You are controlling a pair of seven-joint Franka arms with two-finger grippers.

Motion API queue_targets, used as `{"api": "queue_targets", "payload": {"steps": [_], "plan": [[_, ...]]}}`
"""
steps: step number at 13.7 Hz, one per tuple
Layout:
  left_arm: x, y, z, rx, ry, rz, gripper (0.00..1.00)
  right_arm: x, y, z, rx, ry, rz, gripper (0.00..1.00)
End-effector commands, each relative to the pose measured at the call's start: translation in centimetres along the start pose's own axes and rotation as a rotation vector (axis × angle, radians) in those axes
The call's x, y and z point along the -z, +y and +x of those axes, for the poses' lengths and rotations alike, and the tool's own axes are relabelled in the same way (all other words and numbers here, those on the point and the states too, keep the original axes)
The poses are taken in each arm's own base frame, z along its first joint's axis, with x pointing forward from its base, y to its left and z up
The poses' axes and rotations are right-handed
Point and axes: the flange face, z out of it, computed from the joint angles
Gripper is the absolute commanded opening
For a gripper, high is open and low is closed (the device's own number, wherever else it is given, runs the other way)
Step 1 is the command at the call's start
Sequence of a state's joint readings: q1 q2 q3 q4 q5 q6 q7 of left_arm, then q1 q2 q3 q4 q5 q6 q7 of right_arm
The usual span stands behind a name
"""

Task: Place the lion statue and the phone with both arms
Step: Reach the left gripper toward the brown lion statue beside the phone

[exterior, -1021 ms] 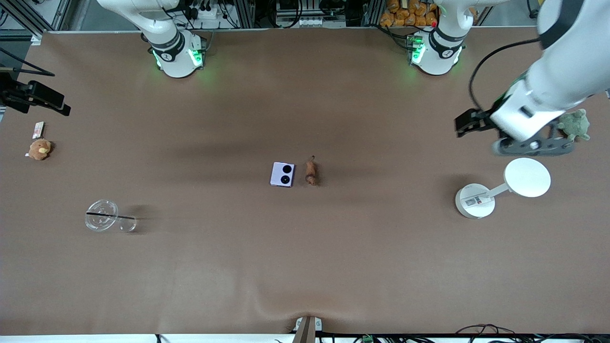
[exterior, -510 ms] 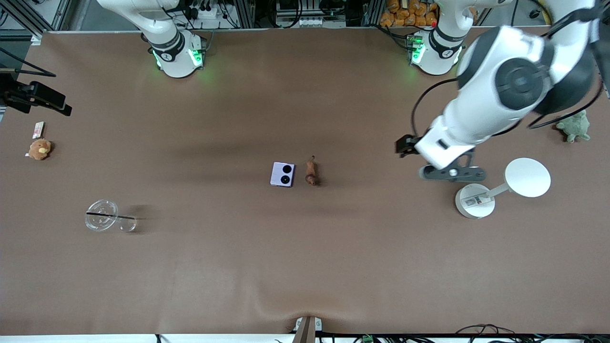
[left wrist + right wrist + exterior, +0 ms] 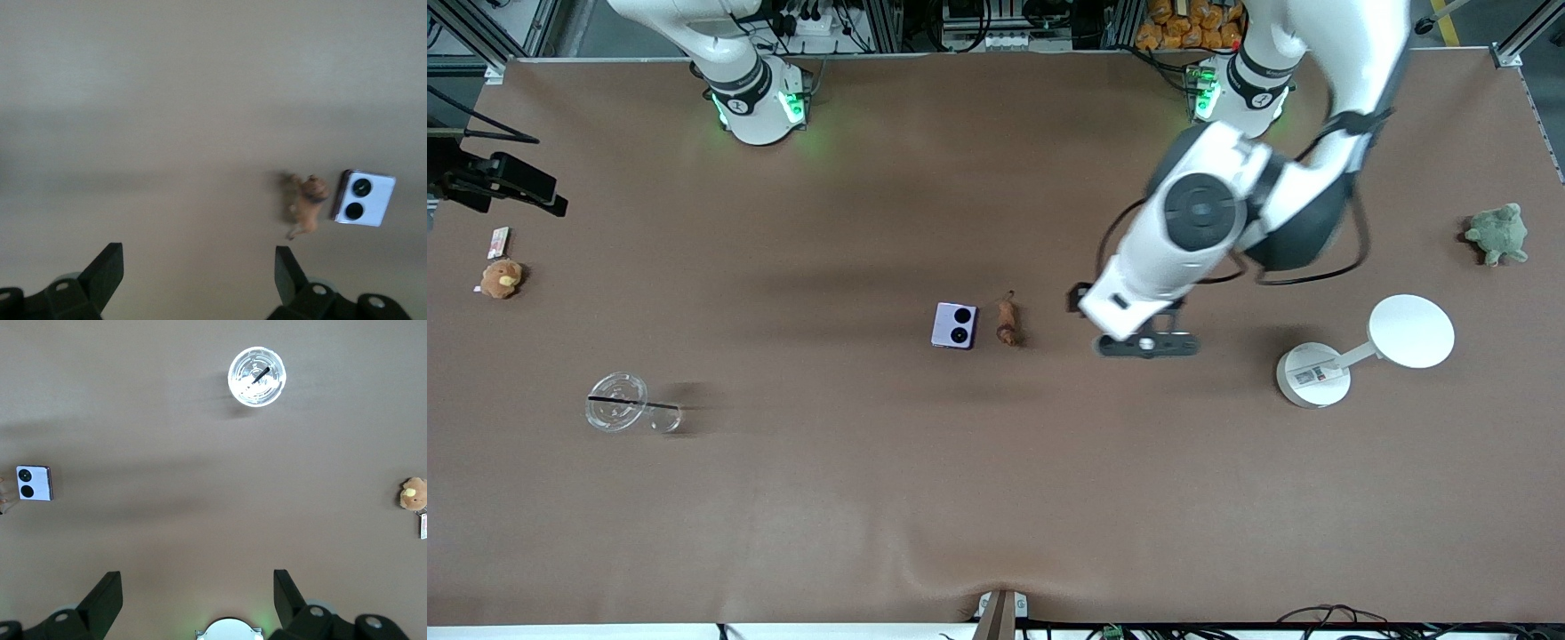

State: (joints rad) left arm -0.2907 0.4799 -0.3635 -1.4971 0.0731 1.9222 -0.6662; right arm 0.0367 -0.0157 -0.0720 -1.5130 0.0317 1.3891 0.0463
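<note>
Phone (image 3: 953, 325) and lion statue (image 3: 1008, 323) lie side by side at mid-table, just apart, the lion statue toward the left arm's end of the table. Left gripper (image 3: 1147, 345) hangs over bare table between the lion statue and the white stand (image 3: 1316, 377); in the left wrist view its fingers (image 3: 107, 270) are spread wide with nothing between them, and the lion statue (image 3: 308, 205) and phone (image 3: 364, 198) both show on the table off to one side of it. Right gripper (image 3: 198, 593) is up over bare table near its own base, waiting, jaws wide apart and empty. Clear cup (image 3: 616, 402) and brown plush toy (image 3: 500, 278) sit toward the right arm's end; green plush turtle (image 3: 1497, 233) toward the left arm's end.
</note>
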Motion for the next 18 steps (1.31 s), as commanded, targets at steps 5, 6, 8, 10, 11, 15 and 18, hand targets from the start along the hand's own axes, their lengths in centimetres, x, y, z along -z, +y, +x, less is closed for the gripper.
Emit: {"api": "queue_targets", "payload": {"steps": [5, 6, 8, 10, 11, 15, 18], "plan": [[-9.6, 9.0, -3.1, 0.071, 0.076, 0.007, 1.0, -0.3, -0.2, -0.1, 0.012, -0.011, -0.013, 1.0], [-11.1, 9.6, -3.3, 0.087, 0.074, 0.001, 1.0, -0.3, -0.2, -0.1, 0.012, -0.013, -0.013, 1.0], [-13.5, 10.4, -3.6, 0.084, 0.075, -0.019, 0.97, -0.6, -0.2, 0.1, 0.012, -0.017, -0.013, 1.0], [-15.6, 11.1, -3.8, 0.087, 0.08, -0.03, 0.92, -1.0, -0.2, 0.3, 0.01, -0.026, -0.013, 1.0], [-17.0, 11.5, -4.2, 0.082, 0.082, -0.026, 0.88, -1.4, -0.1, 0.6, 0.007, -0.036, -0.01, 1.0], [-20.2, 12.1, -4.8, 0.095, 0.11, 0.001, 0.73, -2.1, -0.4, 1.4, 0.011, -0.033, -0.002, 1.0], [-21.2, 12.1, -4.9, 0.093, 0.107, 0.0, 0.6, -2.9, -2.2, 2.2, 0.039, -0.028, -0.006, 1.0]]}}
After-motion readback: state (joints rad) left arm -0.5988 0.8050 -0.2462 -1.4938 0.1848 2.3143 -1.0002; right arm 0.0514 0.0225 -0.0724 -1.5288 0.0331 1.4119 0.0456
